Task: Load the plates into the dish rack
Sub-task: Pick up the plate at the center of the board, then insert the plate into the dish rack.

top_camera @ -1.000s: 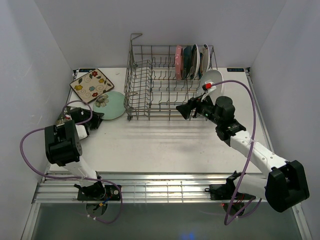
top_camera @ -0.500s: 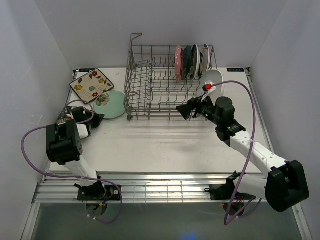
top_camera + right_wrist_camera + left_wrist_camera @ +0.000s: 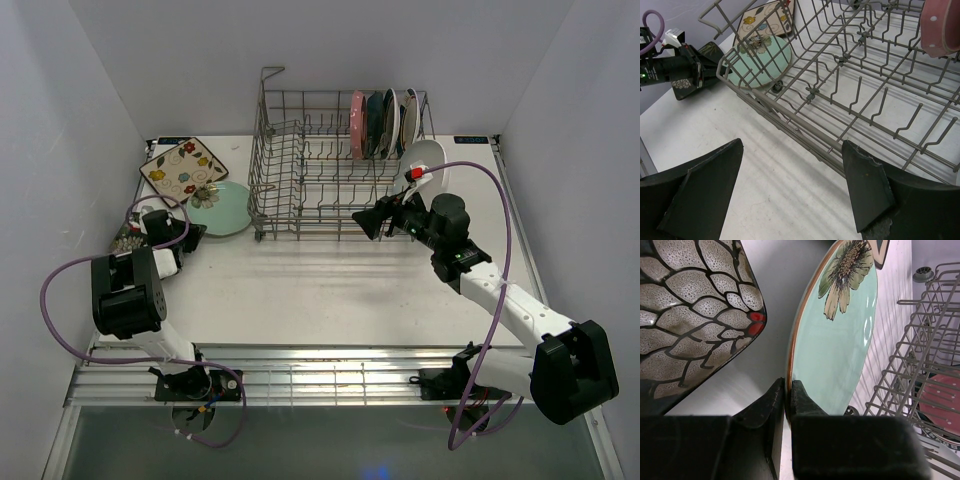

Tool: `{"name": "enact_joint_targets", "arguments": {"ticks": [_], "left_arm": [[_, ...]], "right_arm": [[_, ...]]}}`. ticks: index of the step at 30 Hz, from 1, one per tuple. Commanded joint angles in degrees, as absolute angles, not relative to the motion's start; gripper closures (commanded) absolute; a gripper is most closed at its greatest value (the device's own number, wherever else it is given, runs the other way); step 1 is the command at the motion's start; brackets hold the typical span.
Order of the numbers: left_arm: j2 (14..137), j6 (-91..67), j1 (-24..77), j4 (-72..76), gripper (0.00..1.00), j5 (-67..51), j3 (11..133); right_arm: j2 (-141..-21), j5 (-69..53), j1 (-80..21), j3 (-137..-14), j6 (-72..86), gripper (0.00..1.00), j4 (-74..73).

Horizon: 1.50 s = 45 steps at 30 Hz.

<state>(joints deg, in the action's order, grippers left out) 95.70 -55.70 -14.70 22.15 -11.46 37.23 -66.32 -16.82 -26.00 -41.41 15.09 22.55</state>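
Note:
My left gripper (image 3: pixel 788 390) is shut on the near rim of the mint round plate (image 3: pixel 840 345), which lies left of the dish rack (image 3: pixel 320 170) and seems tipped up slightly. In the top view that gripper (image 3: pixel 195 231) sits at the mint plate's (image 3: pixel 224 208) near-left edge. A dark floral square plate (image 3: pixel 690 315) lies just left of it. The cream floral square plate (image 3: pixel 183 169) lies behind. Several plates (image 3: pixel 383 124) stand upright in the rack's far right end, the pink dotted one (image 3: pixel 940 30) leftmost. My right gripper (image 3: pixel 363 222) hangs open and empty at the rack's near side.
A white oval plate (image 3: pixel 426 160) leans at the rack's right end, just beyond my right wrist. The rack's tall wire side (image 3: pixel 805 120) runs close in front of the open right gripper (image 3: pixel 792 185). White walls close in the table at left, right and back.
The left gripper has shut on the mint plate's rim, and the left arm has shifted a little toward the near edge. The right arm has not moved.

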Motion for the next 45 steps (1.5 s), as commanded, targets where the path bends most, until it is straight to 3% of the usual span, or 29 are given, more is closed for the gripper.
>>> {"name": "enact_joint_targets", "arguments": {"ticks": [1,45], "left_arm": [[90.97,-52.65,-14.41,21.02,1.00,-8.79,38.93],[73.13,-41.93,-19.42,-2.46,1.00,-11.34,59.76]], "right_arm": [[-65.74,-17.66,-26.19,-42.19,15.56,0.15,24.52],[-68.11,-24.95,-26.46,-45.52,19.34,0.16,24.69]]}}
